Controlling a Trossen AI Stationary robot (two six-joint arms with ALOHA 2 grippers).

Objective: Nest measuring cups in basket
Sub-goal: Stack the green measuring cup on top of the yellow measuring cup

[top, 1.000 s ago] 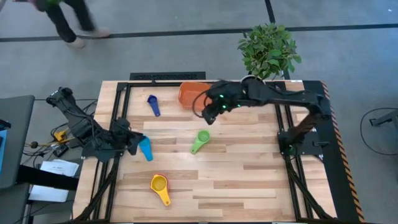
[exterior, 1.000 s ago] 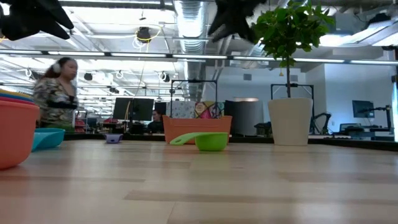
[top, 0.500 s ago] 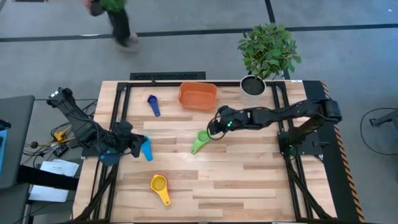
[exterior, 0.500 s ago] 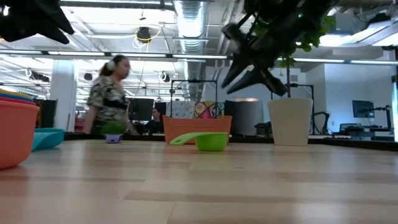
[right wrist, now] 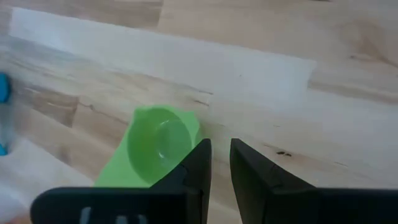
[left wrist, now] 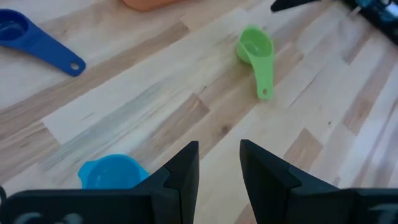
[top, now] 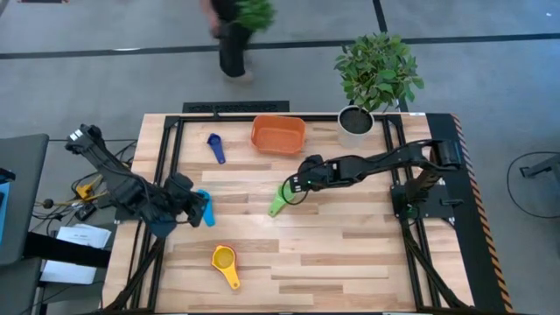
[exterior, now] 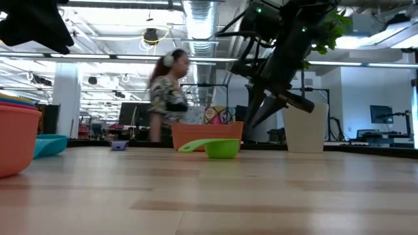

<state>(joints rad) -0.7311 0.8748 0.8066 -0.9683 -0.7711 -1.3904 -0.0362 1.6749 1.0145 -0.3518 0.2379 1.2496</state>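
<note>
Green measuring cup (right wrist: 155,146) lies just beside the right hand (right wrist: 220,163), whose fingers stand narrowly apart, clamping nothing. Reaching step; next, straddle its rim and close.

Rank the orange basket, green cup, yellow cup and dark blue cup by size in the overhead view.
1. Orange basket, clearly largest.
2. Green cup and yellow cup: too alike to rank.
3. Dark blue cup, smallest.

Through the right wrist camera I see my right gripper (right wrist: 220,163) with its two dark fingers (right wrist: 196,167) set close, a narrow gap between them, above bare wooden table (right wrist: 261,68). The green measuring cup (right wrist: 157,144) sits just beside them, open side up.
</note>
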